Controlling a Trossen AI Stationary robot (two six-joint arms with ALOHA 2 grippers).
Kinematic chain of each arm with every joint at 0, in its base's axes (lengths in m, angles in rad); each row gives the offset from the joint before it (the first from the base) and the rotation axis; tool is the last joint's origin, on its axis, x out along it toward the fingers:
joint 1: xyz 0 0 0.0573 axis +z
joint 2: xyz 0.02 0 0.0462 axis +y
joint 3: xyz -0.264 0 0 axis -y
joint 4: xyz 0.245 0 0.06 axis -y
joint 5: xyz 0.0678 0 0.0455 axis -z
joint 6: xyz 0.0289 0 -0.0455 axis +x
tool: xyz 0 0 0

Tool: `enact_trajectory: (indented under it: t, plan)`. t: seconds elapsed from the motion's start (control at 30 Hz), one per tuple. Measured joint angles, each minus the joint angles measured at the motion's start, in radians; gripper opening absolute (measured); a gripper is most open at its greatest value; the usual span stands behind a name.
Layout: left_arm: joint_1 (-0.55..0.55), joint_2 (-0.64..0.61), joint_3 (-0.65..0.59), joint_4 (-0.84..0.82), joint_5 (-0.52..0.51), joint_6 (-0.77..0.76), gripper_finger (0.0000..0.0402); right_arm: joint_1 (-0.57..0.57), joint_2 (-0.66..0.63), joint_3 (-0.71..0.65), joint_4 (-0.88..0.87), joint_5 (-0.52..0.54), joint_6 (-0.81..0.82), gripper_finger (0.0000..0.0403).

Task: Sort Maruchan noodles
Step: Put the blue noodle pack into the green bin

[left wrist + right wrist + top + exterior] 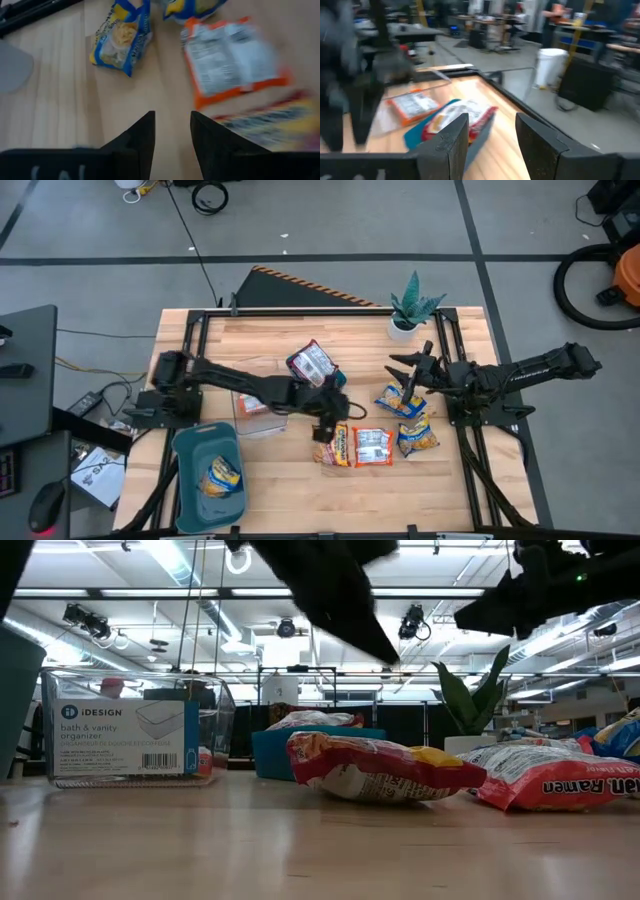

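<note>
Left gripper moves fast, open and empty, over bare wood beside the orange packet; next it should go on right to the yellow-and-blue packet by the right gripper. Right gripper waits open.

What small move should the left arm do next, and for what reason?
Probably move the left claw right, toward the back yellow-and-blue packet. The claw is open and holds nothing, and it moves above bare wood to the left of that packet, which lies free on the table. The right claw waits open near the yellow-and-blue packets.
</note>
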Motion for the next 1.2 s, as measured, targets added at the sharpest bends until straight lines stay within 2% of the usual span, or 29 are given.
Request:
enact_trajectory:
  t: [0.13, 0.27, 0.4, 0.6, 0.7, 1.0, 1.07, 1.2]
  plan:
    - [0.043, 0.105, 0.000, 0.178, -0.015, 0.114, 0.0130, 0.074, -0.044, 0.000, -0.055, 0.120, 0.030, 0.0169]
    - [0.072, 0.178, 0.017, 0.278, -0.044, 0.164, 0.0130, 0.146, -0.083, 0.000, -0.063, 0.144, 0.026, 0.0169]
    - [0.093, 0.241, 0.108, 0.236, -0.025, 0.159, 0.0130, 0.200, -0.107, 0.000, -0.068, 0.163, 0.020, 0.0169]
    - [0.093, 0.372, 0.348, 0.053, -0.016, 0.186, 0.0130, 0.249, -0.113, 0.000, -0.066, 0.259, -0.004, 0.0168]
    - [0.089, 0.423, 0.425, 0.021, -0.018, 0.198, 0.0130, 0.272, -0.114, 0.000, -0.065, 0.297, -0.017, 0.0168]
    - [0.097, 0.501, 0.438, 0.084, -0.037, 0.242, 0.0130, 0.325, -0.115, 0.000, -0.060, 0.357, -0.051, 0.0168]
    - [0.100, 0.516, 0.438, 0.098, -0.074, 0.246, 0.0130, 0.329, -0.115, 0.000, -0.060, 0.357, -0.051, 0.0168]
    - [0.103, 0.527, 0.439, 0.134, -0.074, 0.295, 0.0129, 0.330, -0.114, 0.000, -0.060, 0.358, -0.051, 0.0168]
